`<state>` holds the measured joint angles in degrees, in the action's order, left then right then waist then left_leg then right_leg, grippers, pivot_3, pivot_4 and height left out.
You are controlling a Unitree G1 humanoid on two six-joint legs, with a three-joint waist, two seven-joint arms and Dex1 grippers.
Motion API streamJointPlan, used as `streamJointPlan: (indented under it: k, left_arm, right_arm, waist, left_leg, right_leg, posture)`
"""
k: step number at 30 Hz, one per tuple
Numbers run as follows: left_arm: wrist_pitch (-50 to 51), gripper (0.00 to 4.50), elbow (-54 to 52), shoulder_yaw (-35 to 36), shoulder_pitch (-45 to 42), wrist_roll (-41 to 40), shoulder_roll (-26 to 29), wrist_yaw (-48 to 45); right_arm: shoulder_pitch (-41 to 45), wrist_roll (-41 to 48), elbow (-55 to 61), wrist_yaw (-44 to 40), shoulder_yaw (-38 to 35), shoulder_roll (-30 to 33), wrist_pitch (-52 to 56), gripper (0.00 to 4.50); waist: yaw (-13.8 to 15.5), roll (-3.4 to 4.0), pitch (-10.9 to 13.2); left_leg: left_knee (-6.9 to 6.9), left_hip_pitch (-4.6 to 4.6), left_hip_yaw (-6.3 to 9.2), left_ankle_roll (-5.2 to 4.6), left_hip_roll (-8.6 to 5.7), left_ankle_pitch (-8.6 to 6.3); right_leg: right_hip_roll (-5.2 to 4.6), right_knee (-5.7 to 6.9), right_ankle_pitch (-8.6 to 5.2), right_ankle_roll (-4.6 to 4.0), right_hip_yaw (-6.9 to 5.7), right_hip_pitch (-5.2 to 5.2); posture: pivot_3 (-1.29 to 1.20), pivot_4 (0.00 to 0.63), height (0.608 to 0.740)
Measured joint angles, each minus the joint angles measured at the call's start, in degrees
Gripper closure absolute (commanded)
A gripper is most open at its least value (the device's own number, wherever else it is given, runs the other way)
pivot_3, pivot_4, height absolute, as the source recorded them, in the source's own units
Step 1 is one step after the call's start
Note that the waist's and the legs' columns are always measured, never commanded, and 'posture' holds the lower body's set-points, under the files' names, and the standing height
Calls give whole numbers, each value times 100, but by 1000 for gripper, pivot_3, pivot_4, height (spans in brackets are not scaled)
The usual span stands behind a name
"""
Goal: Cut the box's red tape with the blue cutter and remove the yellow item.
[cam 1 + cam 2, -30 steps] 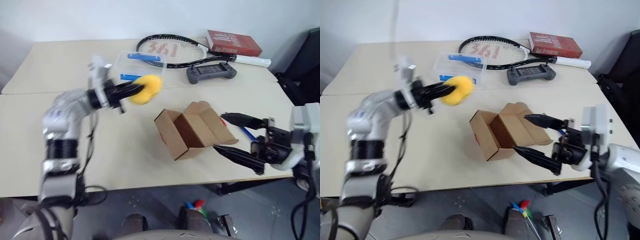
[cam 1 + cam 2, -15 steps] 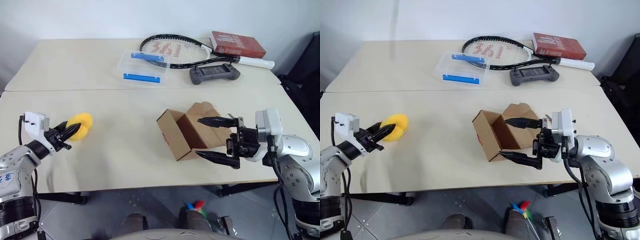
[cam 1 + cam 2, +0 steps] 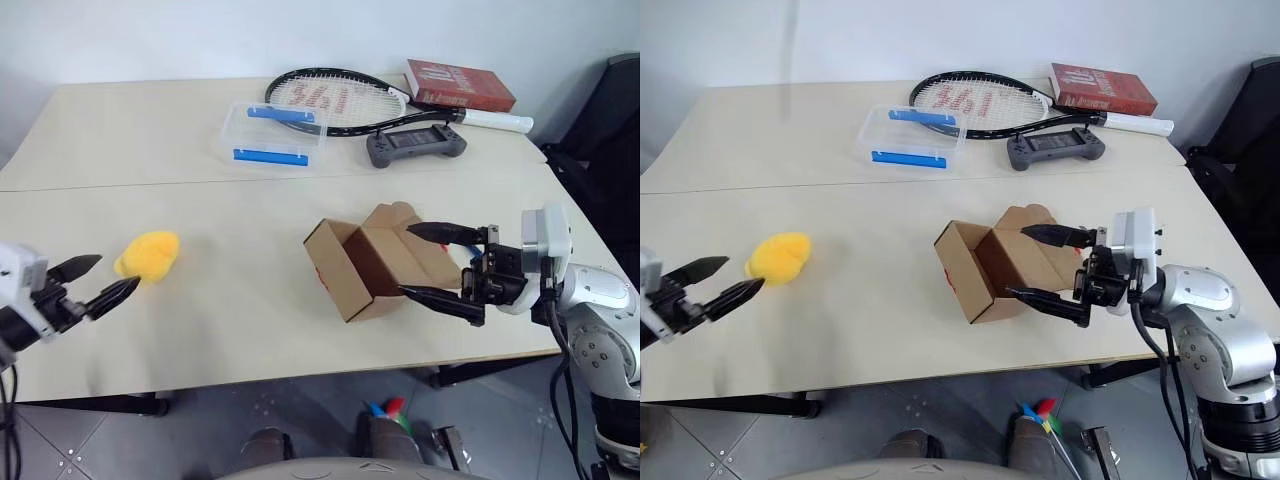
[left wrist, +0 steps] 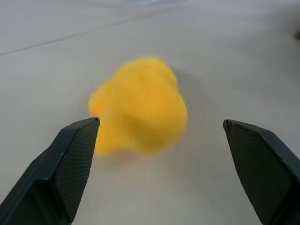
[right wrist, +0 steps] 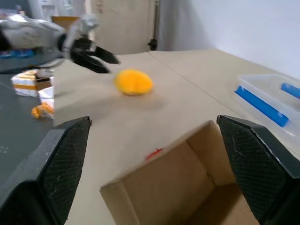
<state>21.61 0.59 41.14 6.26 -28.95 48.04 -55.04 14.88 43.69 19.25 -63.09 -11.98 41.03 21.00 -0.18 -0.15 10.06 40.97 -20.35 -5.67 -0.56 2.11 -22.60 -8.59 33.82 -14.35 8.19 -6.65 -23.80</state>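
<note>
L black two-finger pincer (image 3: pixel 92 281) released, fingers spread wide, nothing btwn them. Soft round bright yellow lump (image 3: pixel 148 254) lies on beige tabletop (image 3: pixel 230 320) just ahead of its tips, not touching. R black pincer (image 3: pixel 433 262) also released, fingers straddling open flaps of small brown cardboard box (image 3: pixel 372 260), which lies on its side w/ red tape (image 5: pixel 153 153) on one edge.

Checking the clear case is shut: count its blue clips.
2. Both on the clear case near the racket: one blue clip on its far side, the other on its near side.
</note>
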Motion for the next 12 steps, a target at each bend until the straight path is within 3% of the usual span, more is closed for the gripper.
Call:
streamJointPlan:
  k: [6, 12]
  left_arm:
    - [-653, 18, -31, 609, 1047, 17, -120, -351]
    - [-969, 18, -291, 842, 1564, 17, -781, -4]
  right_arm:
    - [-280, -167, -111, -196, -214, 170, -209, 0]
    - [-517, -465, -92, -250, -229, 218, -510, 0]
  waist:
    - [-2, 1, 0]
    - [17, 1, 1]
  left_leg:
    - [0, 2, -10, 2, 12, -15]
    - [8, 11, -35, 0, 29, -29]
  right_leg:
    - [1, 1, -3, -5, -10, -4]
    - [2, 2, -6, -10, -23, -5]
  posture:
    - [0, 150, 740]
    - [0, 150, 740]
